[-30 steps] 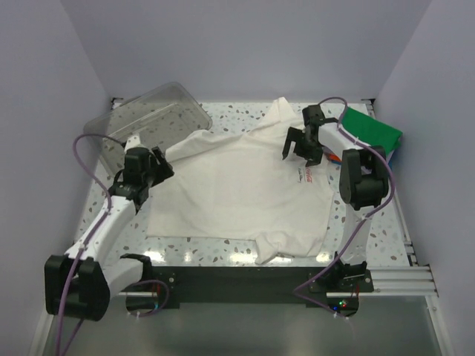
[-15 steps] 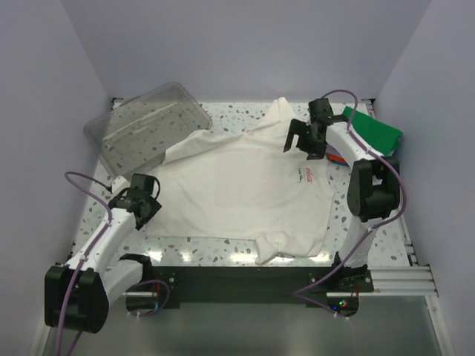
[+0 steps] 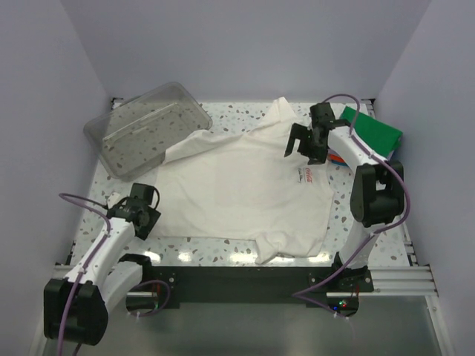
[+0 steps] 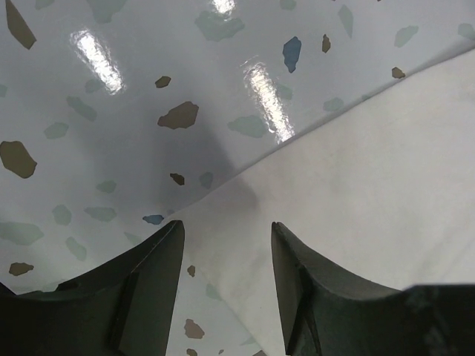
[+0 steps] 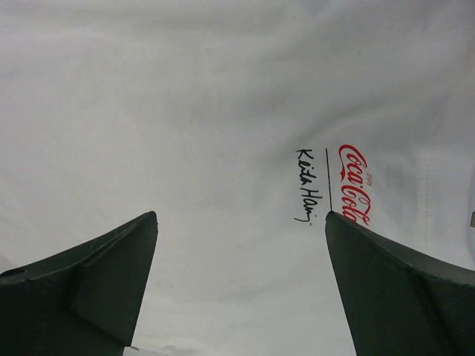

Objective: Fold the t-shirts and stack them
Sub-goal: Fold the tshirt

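Green t-shirt [image 3: 378,133] partly behind right arm [image 3: 347,142]

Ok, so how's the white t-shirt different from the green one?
The white t-shirt lies spread open across the middle of the table; the green t-shirt is folded into a compact block at the far right corner. The white one shows a small red logo; the green one looks plain. Neither is gripped.

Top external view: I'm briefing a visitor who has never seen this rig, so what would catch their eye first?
A cream-white t-shirt sprawls unfolded across the middle of the table, red chest logo toward the right. A clear plastic tub sits at the back left, and a folded green shirt at the back right.
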Controlling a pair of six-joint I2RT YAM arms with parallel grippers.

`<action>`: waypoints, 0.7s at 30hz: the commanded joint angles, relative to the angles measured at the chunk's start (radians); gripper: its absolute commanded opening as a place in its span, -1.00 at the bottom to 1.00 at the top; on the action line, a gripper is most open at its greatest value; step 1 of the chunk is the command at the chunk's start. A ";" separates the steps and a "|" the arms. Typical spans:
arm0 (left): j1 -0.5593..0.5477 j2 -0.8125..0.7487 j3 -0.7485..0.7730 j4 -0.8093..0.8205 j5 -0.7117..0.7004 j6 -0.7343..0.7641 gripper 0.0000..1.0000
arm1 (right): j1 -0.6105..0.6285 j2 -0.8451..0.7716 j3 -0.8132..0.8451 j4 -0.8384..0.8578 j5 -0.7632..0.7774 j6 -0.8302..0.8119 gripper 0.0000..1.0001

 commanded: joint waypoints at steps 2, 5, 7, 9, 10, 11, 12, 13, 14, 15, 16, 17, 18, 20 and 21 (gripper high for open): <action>-0.002 0.041 -0.003 -0.037 0.019 -0.088 0.09 | 0.004 -0.070 -0.010 0.002 -0.024 0.004 0.96; -0.002 0.075 -0.003 -0.042 0.053 -0.102 0.04 | 0.004 -0.078 -0.017 0.000 -0.024 0.004 0.96; -0.002 0.075 -0.005 -0.045 0.050 -0.119 0.02 | 0.001 -0.085 -0.022 0.002 -0.020 0.003 0.96; -0.002 0.066 -0.006 -0.047 0.045 -0.124 0.02 | 0.001 -0.092 -0.025 0.002 -0.020 0.003 0.96; -0.002 0.067 -0.007 -0.047 0.045 -0.124 0.01 | 0.001 -0.096 -0.028 0.002 -0.018 0.001 0.96; -0.002 0.067 -0.005 -0.047 0.045 -0.122 0.01 | 0.001 -0.098 -0.030 0.000 -0.016 0.003 0.96; -0.002 0.073 -0.005 -0.047 0.045 -0.122 -0.02 | 0.001 -0.102 -0.028 0.002 -0.013 0.001 0.96; -0.002 0.079 -0.005 -0.044 0.045 -0.121 -0.06 | 0.001 -0.107 -0.030 0.002 -0.013 0.003 0.96; -0.002 0.084 -0.005 -0.041 0.046 -0.119 -0.09 | 0.002 -0.112 -0.030 0.002 -0.013 0.001 0.96; -0.002 0.099 -0.002 -0.042 0.047 -0.119 -0.13 | 0.002 -0.113 -0.031 0.000 -0.013 0.001 0.96; -0.002 0.105 0.001 -0.039 0.045 -0.113 -0.23 | 0.001 -0.122 -0.036 0.000 -0.012 0.001 0.96; -0.002 0.110 0.001 -0.031 0.045 -0.105 -0.31 | 0.001 -0.128 -0.040 0.002 -0.010 0.001 0.96; -0.002 0.116 -0.002 -0.022 0.045 -0.096 -0.40 | 0.002 -0.133 -0.045 0.005 -0.009 0.000 0.96; -0.002 0.115 -0.016 0.004 0.050 -0.084 -0.58 | 0.001 -0.141 -0.059 0.007 -0.009 0.000 0.96; -0.002 0.110 -0.022 0.012 0.057 -0.079 -0.61 | 0.001 -0.142 -0.063 0.005 -0.009 -0.005 0.96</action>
